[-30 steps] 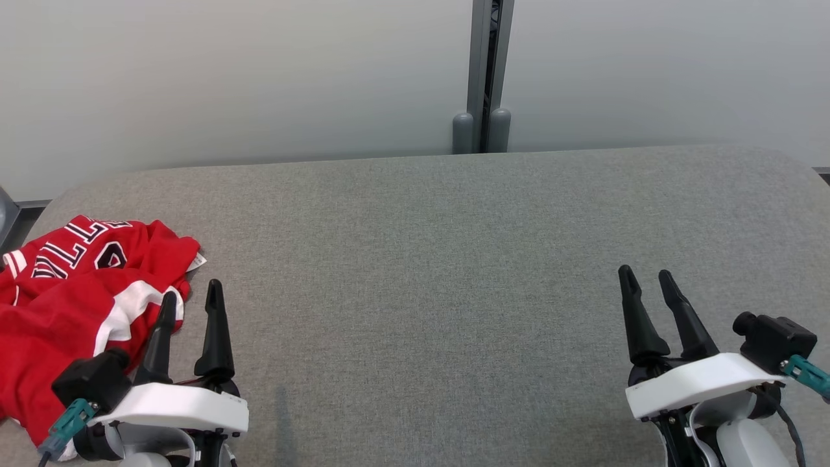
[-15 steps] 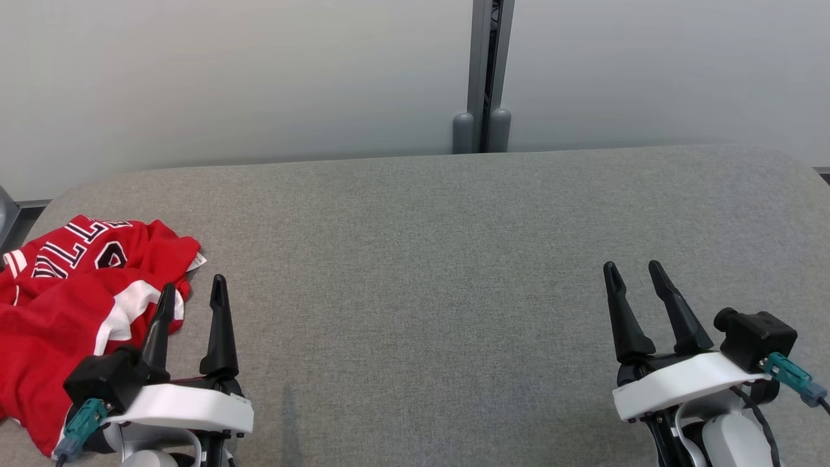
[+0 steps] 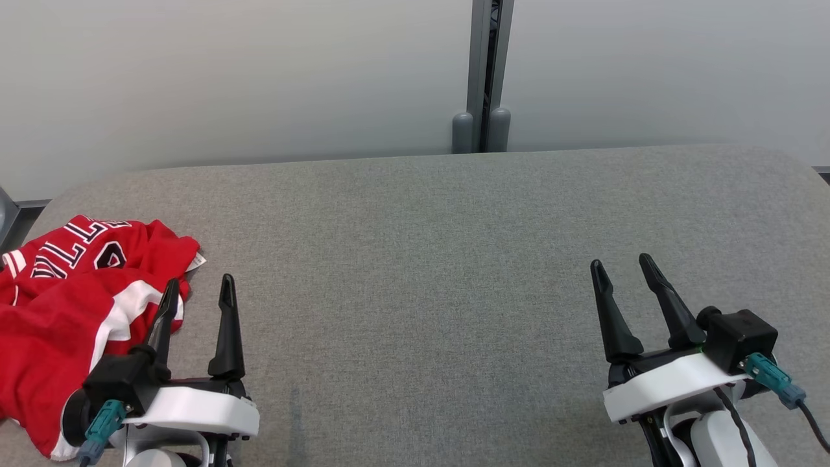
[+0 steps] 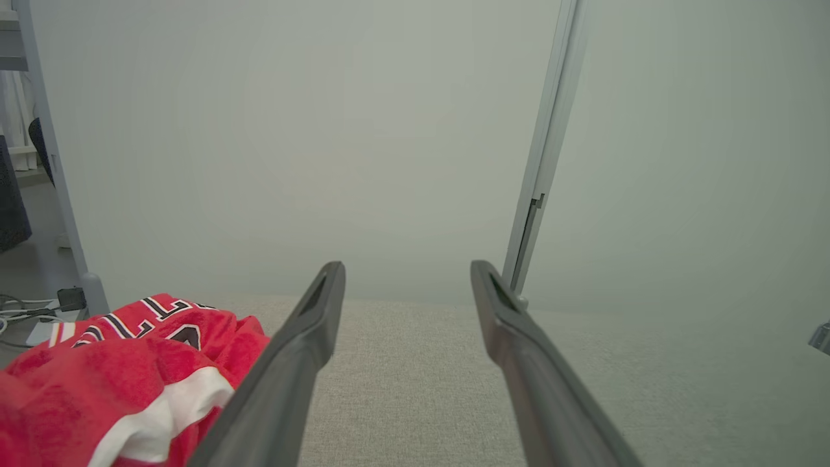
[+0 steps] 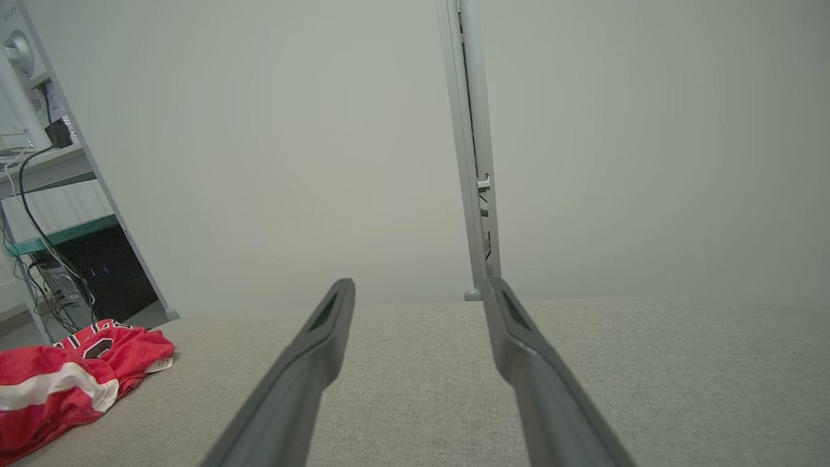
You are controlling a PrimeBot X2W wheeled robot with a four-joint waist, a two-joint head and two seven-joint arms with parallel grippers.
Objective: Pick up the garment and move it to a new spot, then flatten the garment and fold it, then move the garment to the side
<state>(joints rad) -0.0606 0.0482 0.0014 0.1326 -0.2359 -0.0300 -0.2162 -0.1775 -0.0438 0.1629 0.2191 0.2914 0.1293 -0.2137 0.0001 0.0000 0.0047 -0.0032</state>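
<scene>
The red garment (image 3: 65, 311) lay crumpled along the left edge of the worktop (image 3: 415, 259). Its heap ran from near the far-left corner down toward the near edge, with white bands and dark lettering uppermost and a small tag (image 3: 198, 261) poking out on its right side. Just beside it on the right stood the left gripper (image 3: 199, 287), jaws wide apart and empty. Its outer finger overlapped the cloth's right margin in the head view, but whether it touched the cloth could not be told. The right gripper (image 3: 620, 263), likewise spread and empty, hovered toward the near-right corner, well apart from the garment across bare grey surface. The left arm was plainly the nearer one, so the pick-up looked to need only a short reach leftward.
</scene>
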